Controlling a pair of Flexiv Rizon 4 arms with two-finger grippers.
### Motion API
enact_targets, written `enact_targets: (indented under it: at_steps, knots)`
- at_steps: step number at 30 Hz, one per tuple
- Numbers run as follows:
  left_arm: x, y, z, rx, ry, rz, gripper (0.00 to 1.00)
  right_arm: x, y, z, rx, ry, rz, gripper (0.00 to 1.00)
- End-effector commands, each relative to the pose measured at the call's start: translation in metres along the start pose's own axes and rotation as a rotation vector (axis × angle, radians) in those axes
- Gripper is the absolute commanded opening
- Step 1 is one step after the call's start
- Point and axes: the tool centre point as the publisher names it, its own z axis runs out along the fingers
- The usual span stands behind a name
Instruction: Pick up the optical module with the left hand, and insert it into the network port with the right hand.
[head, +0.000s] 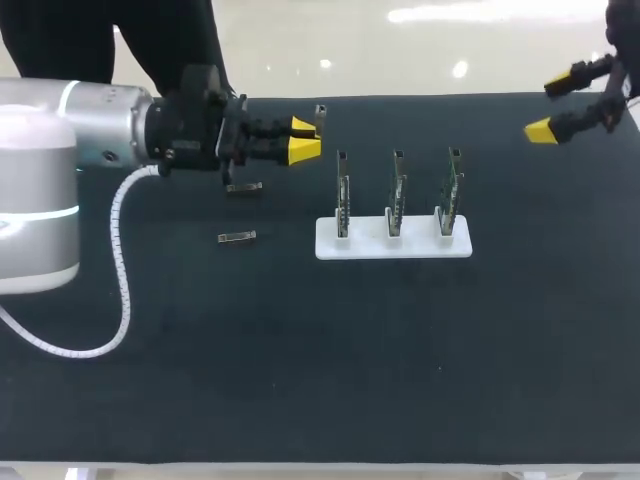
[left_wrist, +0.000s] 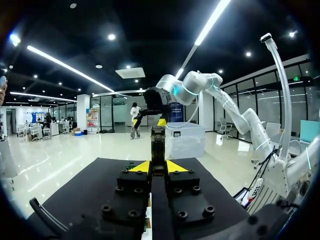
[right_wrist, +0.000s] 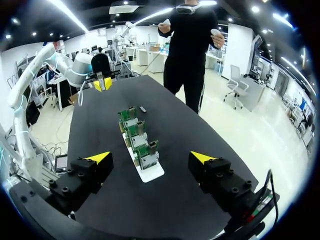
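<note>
My left gripper (head: 303, 140) is over the table's back left, shut on a slim grey optical module (head: 319, 118) that sticks out past its yellow tips. In the left wrist view the module (left_wrist: 158, 150) stands pinched between the fingers of the gripper (left_wrist: 157, 167). Three upright circuit boards with network ports (head: 397, 195) stand in a row on a white stand (head: 393, 246) at mid-table. My right gripper (head: 560, 105) hangs wide open over the back right corner, holding nothing. In the right wrist view the stand (right_wrist: 150, 173) lies ahead of the open gripper (right_wrist: 150, 157).
Two loose modules lie on the black mat left of the stand, one (head: 243, 187) under the left gripper and one (head: 237, 237) nearer the front. The left arm's white cable (head: 122, 280) loops over the mat's left side.
</note>
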Motion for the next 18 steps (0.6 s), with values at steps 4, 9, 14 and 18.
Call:
enact_targets:
  at_steps: [4,9,14,18]
  knots:
    - [0.001,-0.001,0.000,-0.004,-0.002,0.003,0.00,-0.027,0.009,0.013,-0.013,-0.006,0.002,1.00]
    - [0.001,-0.001,0.000,-0.004,-0.002,0.003,0.00,-0.047,0.018,0.029,-0.004,-0.006,-0.010,1.00]
    - [0.001,-0.001,0.000,-0.004,-0.002,0.003,0.00,-0.065,0.030,0.047,-0.016,-0.015,-0.001,1.00]
    - [0.001,-0.001,0.000,-0.004,-0.002,0.003,0.00,-0.071,0.033,0.051,-0.049,-0.001,0.010,1.00]
